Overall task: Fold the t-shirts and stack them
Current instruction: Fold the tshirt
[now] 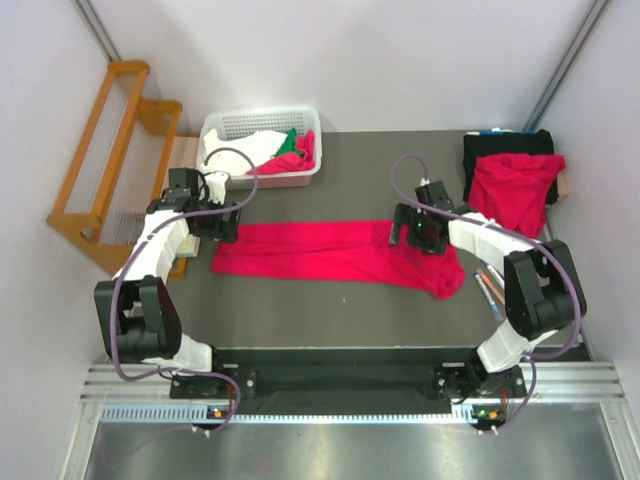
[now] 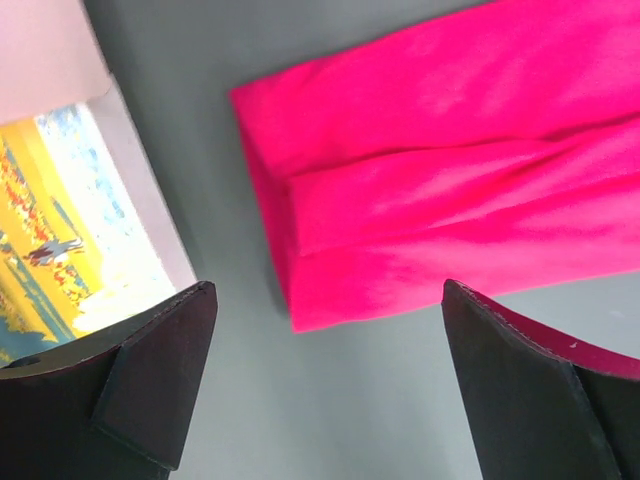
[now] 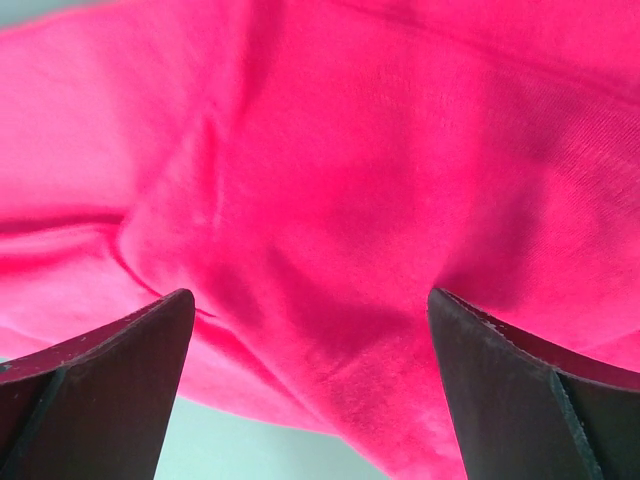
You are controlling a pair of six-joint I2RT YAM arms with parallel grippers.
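Observation:
A red t-shirt (image 1: 330, 253) lies folded into a long strip across the middle of the table. Its left end shows in the left wrist view (image 2: 440, 180), and its cloth fills the right wrist view (image 3: 380, 200). My left gripper (image 1: 222, 222) is open and empty, just off the strip's left end over bare table. My right gripper (image 1: 420, 230) is open and empty, hovering over the strip's right part. Another red t-shirt (image 1: 515, 190) lies rumpled at the back right on a black cloth (image 1: 505, 145). More red cloth (image 1: 305, 150) sits in the basket.
A white basket (image 1: 262, 122) at the back left holds white, green and red cloth. A wooden frame (image 1: 105, 150) stands left of the table. Pens (image 1: 490, 285) lie near the right arm. A printed sheet (image 2: 60, 230) shows at the table's left edge.

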